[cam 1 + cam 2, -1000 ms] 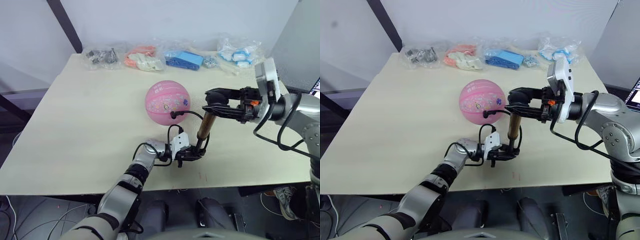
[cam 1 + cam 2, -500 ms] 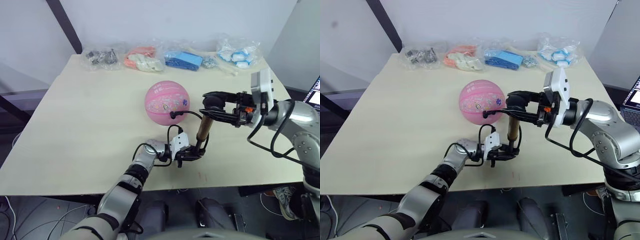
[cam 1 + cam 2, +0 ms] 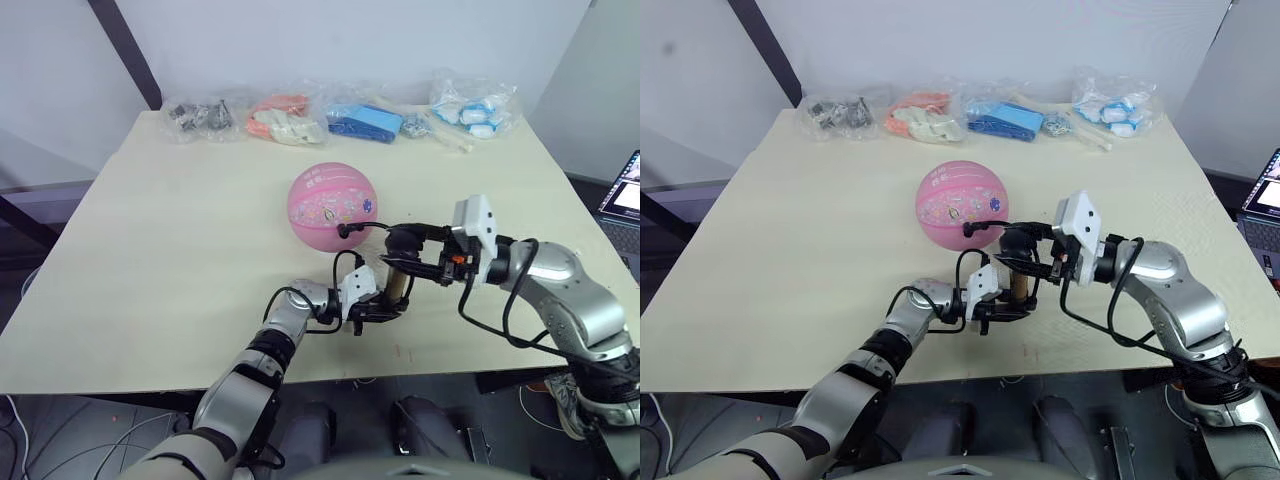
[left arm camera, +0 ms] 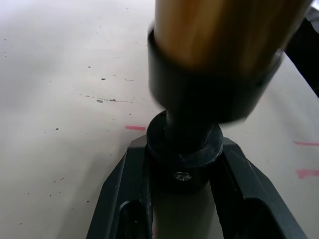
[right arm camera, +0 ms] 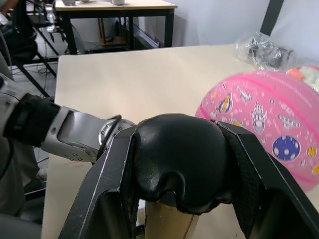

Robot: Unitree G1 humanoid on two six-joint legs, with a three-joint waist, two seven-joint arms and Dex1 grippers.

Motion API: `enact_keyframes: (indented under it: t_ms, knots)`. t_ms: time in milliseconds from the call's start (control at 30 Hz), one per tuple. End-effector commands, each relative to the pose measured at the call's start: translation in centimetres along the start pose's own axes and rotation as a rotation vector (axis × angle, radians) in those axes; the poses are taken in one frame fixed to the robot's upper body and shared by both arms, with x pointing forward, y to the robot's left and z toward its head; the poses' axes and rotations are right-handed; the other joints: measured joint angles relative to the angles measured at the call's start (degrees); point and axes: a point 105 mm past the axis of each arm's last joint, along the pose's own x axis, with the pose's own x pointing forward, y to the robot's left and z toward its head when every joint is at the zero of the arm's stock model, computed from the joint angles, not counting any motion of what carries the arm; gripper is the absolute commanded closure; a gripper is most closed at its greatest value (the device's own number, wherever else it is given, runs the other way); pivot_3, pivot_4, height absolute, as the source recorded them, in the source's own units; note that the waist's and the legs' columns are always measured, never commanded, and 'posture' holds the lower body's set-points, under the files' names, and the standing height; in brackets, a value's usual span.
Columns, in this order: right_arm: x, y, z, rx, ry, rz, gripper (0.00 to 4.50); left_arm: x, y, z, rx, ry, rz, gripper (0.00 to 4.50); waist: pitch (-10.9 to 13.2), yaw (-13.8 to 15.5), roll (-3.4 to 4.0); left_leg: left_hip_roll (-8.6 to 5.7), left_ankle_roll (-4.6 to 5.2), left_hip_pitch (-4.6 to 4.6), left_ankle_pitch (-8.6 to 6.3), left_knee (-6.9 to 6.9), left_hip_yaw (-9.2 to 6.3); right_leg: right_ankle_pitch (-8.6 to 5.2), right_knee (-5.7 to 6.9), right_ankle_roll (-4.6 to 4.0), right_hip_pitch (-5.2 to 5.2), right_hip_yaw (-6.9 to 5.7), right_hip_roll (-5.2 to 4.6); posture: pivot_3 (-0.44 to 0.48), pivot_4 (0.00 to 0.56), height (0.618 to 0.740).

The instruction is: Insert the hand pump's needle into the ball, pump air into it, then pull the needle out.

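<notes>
The ball [image 3: 333, 207] sits mid-desk [image 3: 150, 250], with the needle [image 3: 345, 231] at its near side, fed by the black hose [image 3: 372, 226]. The hand pump [image 3: 397, 286] stands upright near the desk's front edge, just in front of the ball. The left gripper [image 3: 377, 308] is pinching the pump's black base cap. The right gripper [image 3: 405, 255] clamps the black handle [image 5: 177, 159] on top. Plastic bags [image 3: 290, 117] line the far edge.

The ball [image 3: 333, 207] sits mid-table [image 3: 150, 250]; the hand pump [image 3: 397, 285] stands just before it to the right, its needle [image 3: 346, 230] apparently in the ball. Bags [image 3: 290, 117] line the far edge.
</notes>
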Motion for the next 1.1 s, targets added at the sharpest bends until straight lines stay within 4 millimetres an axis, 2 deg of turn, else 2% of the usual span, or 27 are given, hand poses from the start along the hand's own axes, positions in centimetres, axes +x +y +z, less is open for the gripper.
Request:
enact_keyframes:
  t_ms: [33,133,300,533,700,900,1100]
  knots:
    - [0.6,1.9,-4.2,0.091,0.111,0.059,2.56,-0.6,-1.3,-3.6,-0.118,0.103,-0.009,3.43,0.0,0.0,-0.02,0.0,0.0,0.01,0.0,0.0,0.0,0.0,0.0,0.0,0.01,0.0,0.0,0.0,0.15,0.74]
    - [0.5,1.7,-4.0,0.074,0.095,0.052,2.56,-0.6,-1.3,-3.6,-0.117,0.104,-0.01,3.43,0.0,-0.1,-0.01,0.0,0.0,0.09,0.0,0.0,0.0,-0.01,0.0,0.0,0.09,0.0,0.0,0.0,0.15,0.74]
    - [-0.2,0.6,0.2,0.018,-0.009,0.041,2.56,-0.6,-1.3,-3.6,-0.117,0.105,-0.01,3.43,0.0,-0.1,0.0,0.01,-0.01,0.21,-0.01,-0.01,-0.01,-0.02,-0.03,0.0,0.24,-0.01,-0.01,0.0,0.15,0.74]
    - [-2.4,-1.3,7.9,-0.063,-0.112,0.038,2.56,-0.5,-1.4,-3.6,-0.116,0.106,-0.017,3.43,0.2,0.1,0.15,-0.02,0.0,-0.15,0.0,-0.01,-0.07,0.0,-0.04,0.0,-0.07,-0.04,-0.02,0.0,0.15,0.74]
    - [-3.6,-1.9,11.3,-0.112,-0.141,0.034,2.56,-0.5,-1.3,-3.5,-0.114,0.105,-0.017,3.43,0.3,0.3,0.12,-0.06,0.0,-0.24,0.0,0.0,-0.08,0.0,-0.05,-0.01,-0.16,-0.04,-0.06,0.0,0.15,0.74]
    - [-4.3,-2.4,14.3,-0.144,-0.202,0.018,2.56,-0.5,-1.4,-3.6,-0.115,0.107,-0.018,3.43,0.3,0.4,0.12,-0.06,0.0,-0.28,0.0,-0.01,-0.04,0.0,-0.05,-0.01,-0.2,-0.02,-0.07,0.0,0.15,0.74]
    - [-4.6,-2.8,15.0,-0.16,-0.218,0.001,2.56,-0.6,-1.5,-3.7,-0.113,0.108,-0.02,3.43,0.3,0.4,0.11,-0.06,0.0,-0.31,0.0,0.0,-0.01,0.0,-0.04,-0.01,-0.24,0.0,-0.08,0.0,0.15,0.74]
